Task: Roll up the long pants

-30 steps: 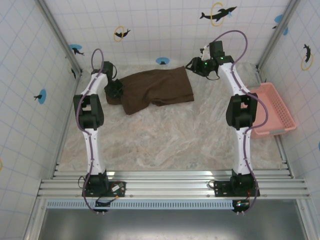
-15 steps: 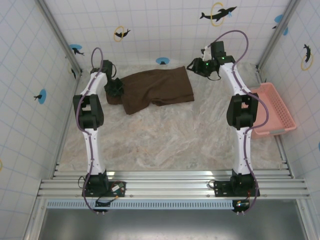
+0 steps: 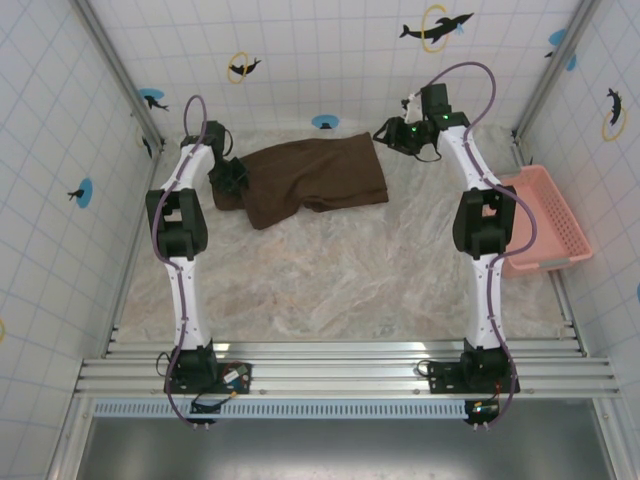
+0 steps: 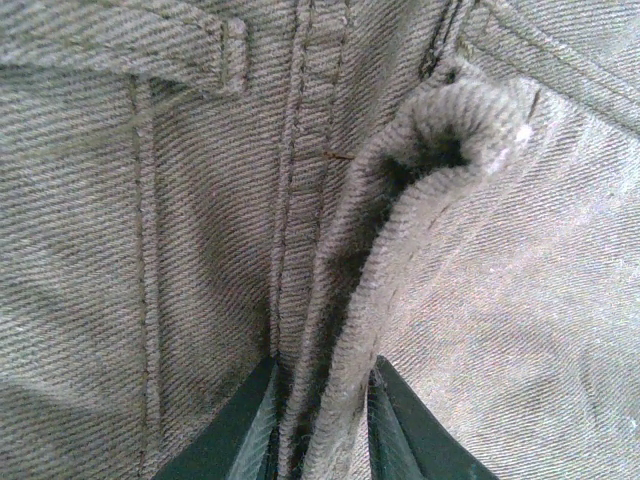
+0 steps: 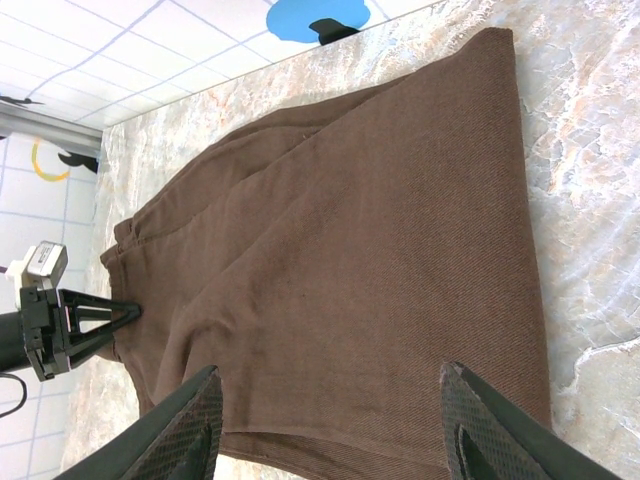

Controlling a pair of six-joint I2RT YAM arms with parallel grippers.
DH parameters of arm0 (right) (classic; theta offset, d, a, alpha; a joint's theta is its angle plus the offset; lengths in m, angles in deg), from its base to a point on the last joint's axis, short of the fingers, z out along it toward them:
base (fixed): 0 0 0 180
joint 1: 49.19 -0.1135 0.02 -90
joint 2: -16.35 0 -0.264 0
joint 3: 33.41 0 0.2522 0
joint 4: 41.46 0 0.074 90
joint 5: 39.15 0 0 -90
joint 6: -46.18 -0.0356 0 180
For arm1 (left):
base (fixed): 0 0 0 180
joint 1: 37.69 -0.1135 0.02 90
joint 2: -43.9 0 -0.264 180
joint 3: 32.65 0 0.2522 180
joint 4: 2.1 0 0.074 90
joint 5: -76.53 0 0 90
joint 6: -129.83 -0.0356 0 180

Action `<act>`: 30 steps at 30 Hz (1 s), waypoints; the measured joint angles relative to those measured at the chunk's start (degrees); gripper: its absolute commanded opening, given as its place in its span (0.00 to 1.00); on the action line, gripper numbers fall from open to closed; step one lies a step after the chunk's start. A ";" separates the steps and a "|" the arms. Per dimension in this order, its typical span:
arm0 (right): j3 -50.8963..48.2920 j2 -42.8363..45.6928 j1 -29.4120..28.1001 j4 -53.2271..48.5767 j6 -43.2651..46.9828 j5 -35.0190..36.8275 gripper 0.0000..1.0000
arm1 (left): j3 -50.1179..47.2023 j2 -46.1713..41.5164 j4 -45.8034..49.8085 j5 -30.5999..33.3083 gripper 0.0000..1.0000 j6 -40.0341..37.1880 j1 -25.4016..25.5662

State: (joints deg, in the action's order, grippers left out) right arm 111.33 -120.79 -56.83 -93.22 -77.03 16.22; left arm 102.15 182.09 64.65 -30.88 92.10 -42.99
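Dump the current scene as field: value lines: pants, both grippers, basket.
garment: dark brown fabric long pants, lying folded, not yet rolled, on the far part of the marbled table
left gripper: at the pants' left end, a ridge of fabric between its jaws; whether it is clamped is unclear
right gripper: open, holding nothing, near the pants' far right corner
basket: pink plastic basket at the table's right edge, apart from the pants
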 measured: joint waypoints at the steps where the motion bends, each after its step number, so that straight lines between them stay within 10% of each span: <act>1: -0.17 0.00 0.00 0.04 0.00 -0.04 0.59 | 0.00 0.00 0.00 -0.04 0.26 0.00 0.00; 23: -0.85 -1.27 -0.17 0.04 -0.66 -0.55 0.59 | 8.87 0.02 0.79 -1.20 0.26 0.66 0.00; 30: -0.85 -1.66 -0.17 0.09 -0.87 -0.74 0.59 | 8.83 0.02 1.99 -0.92 0.53 0.28 0.07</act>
State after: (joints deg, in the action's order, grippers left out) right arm 110.48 -122.45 -57.00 -93.13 -77.91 15.48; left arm 110.98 182.12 66.64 -31.79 92.39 -42.92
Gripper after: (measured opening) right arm 0.591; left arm 0.480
